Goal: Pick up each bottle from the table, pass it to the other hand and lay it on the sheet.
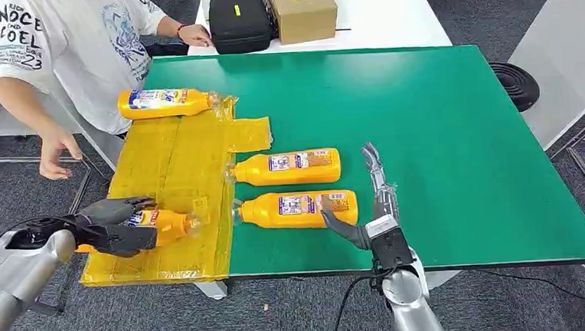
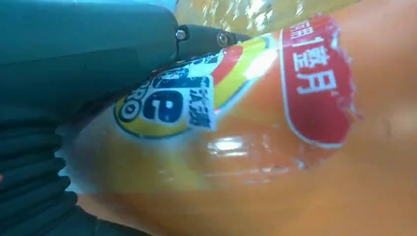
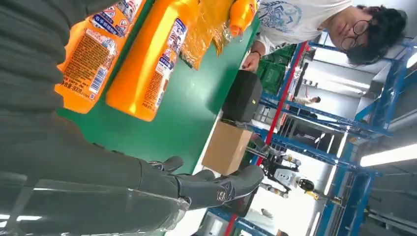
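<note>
Nearest the robot, at the front left corner of the green table (image 1: 440,126), the left hand (image 1: 117,226) has an orange bottle (image 1: 166,223) at the near end of the yellow sheet (image 1: 175,173); the left wrist view shows dark fingers (image 2: 206,39) over the bottle's label, though whether the bottle already rests on the sheet or hangs just above it cannot be told. To the right, the right hand (image 1: 372,207) holds nothing, its fingers spread and pointing away from the robot well above the base of the nearest waiting bottle (image 1: 296,210), not touching it. Just beyond that one lies a second waiting bottle (image 1: 289,168), also on bare green table, both on their sides with their necks at the sheet's edge. Farthest off, a finished bottle (image 1: 164,103) lies on its side at the far end of the sheet. That makes four bottles: one laid down at the far end, one at the near end with the left hand, two not yet picked up. By that count the task looks roughly halfway through, with the right hand well placed to take the near bottle next. A person (image 1: 82,40) stands at the far left corner, and a black case (image 1: 238,21) and a cardboard box (image 1: 303,10) sit on the white table (image 1: 395,13) beyond.
</note>
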`<action>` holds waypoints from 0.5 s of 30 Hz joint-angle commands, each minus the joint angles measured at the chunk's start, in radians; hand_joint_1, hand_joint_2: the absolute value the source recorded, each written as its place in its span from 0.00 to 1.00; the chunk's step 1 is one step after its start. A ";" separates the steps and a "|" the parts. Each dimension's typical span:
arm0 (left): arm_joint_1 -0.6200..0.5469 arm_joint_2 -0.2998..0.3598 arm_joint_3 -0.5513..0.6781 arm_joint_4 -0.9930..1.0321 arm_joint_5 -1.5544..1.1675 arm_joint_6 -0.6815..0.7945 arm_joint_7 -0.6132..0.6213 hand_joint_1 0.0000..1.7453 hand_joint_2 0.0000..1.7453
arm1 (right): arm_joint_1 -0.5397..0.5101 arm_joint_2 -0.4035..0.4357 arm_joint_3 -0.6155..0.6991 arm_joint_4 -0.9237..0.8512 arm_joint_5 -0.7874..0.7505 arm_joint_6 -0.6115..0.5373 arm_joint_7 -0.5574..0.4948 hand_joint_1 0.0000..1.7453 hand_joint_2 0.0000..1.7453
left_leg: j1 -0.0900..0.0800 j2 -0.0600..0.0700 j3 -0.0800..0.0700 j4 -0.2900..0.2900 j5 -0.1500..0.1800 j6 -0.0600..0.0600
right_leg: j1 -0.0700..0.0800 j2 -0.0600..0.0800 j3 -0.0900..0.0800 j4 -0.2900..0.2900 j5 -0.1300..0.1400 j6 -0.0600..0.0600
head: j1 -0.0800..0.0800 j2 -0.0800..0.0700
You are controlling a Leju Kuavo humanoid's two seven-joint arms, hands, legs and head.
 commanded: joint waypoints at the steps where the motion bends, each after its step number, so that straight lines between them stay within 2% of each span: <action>1: 0.011 0.062 -0.070 -0.053 0.011 -0.014 0.006 0.00 0.00 | -0.051 -0.021 0.020 0.094 -0.007 -0.001 -0.004 0.00 1.00 | 0.000 0.001 0.001 0.000 0.000 0.000 | 0.000 0.000 0.001 -0.001 0.000 -0.001 | 0.000 0.000; 12: 0.043 0.128 -0.071 -0.176 0.085 -0.045 0.026 0.00 0.00 | -0.045 -0.025 0.028 0.100 -0.023 -0.009 -0.017 0.00 1.00 | 0.000 0.001 0.001 0.000 -0.001 0.000 | 0.001 0.000 0.001 -0.001 -0.001 -0.002 | 0.000 0.000; 15: 0.012 0.092 -0.084 -0.160 0.083 -0.054 0.041 0.00 0.00 | -0.049 -0.022 0.027 0.081 -0.027 -0.013 -0.012 0.00 1.00 | 0.000 0.000 0.000 0.000 -0.001 0.000 | 0.001 -0.001 0.000 0.000 -0.001 -0.001 | 0.000 0.000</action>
